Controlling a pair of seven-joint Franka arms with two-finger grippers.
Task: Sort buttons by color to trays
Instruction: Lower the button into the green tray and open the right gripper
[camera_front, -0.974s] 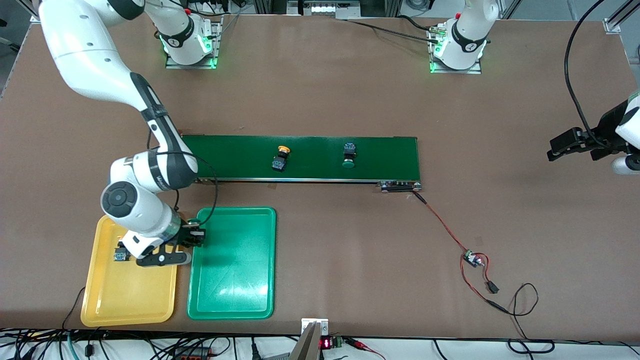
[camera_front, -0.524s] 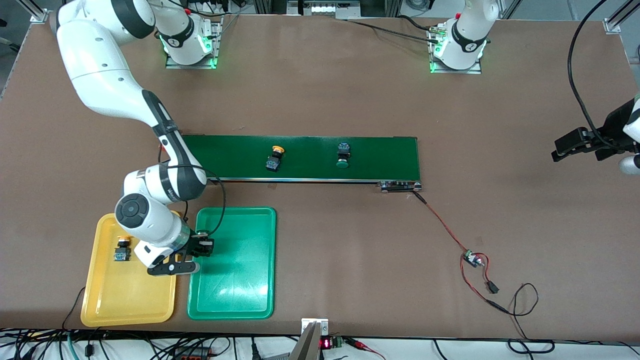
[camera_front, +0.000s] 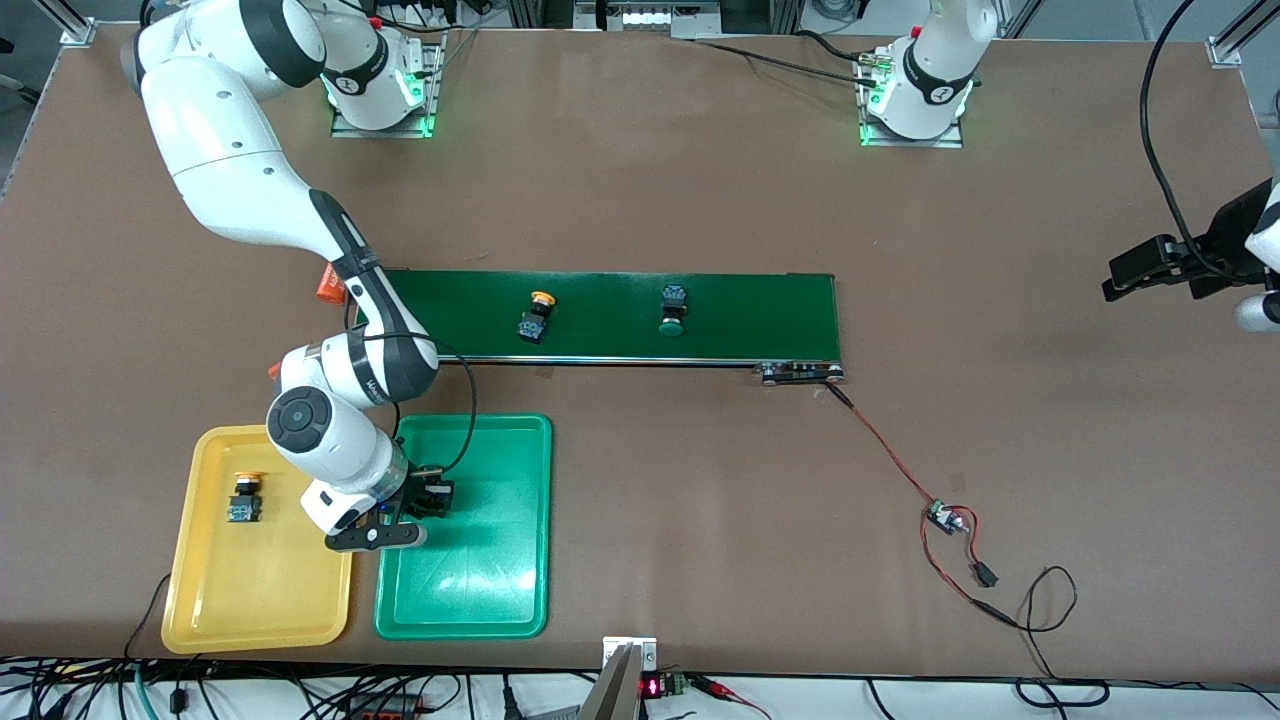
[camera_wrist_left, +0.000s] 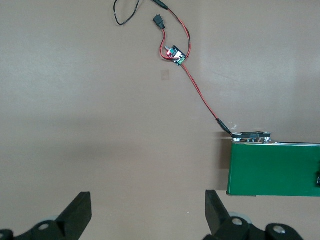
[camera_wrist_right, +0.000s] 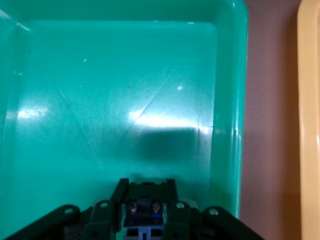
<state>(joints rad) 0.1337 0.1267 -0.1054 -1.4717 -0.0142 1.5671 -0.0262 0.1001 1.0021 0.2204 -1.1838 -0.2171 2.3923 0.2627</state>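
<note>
My right gripper (camera_front: 435, 497) hangs low over the green tray (camera_front: 500, 570), at the edge next to the yellow tray (camera_front: 260, 620). It is shut on a button (camera_wrist_right: 144, 207) with a black-and-blue body, whose cap is hidden. One yellow-capped button (camera_front: 243, 497) lies in the yellow tray. Another yellow-capped button (camera_front: 534, 318) and a green-capped button (camera_front: 672, 308) lie on the dark-green belt (camera_front: 760, 315). My left gripper (camera_front: 1120, 280) waits open over bare table at the left arm's end, nothing between its fingers (camera_wrist_left: 212, 205).
A red-and-black wire with a small circuit board (camera_front: 943, 517) runs from the belt's end (camera_wrist_left: 250, 136) toward the front camera. An orange object (camera_front: 328, 288) peeks out beside the belt at the right arm's end. Cables line the table's front edge.
My right gripper carried its button from the yellow tray's edge to over the green tray. Both belt buttons drifted toward the right arm's end.
</note>
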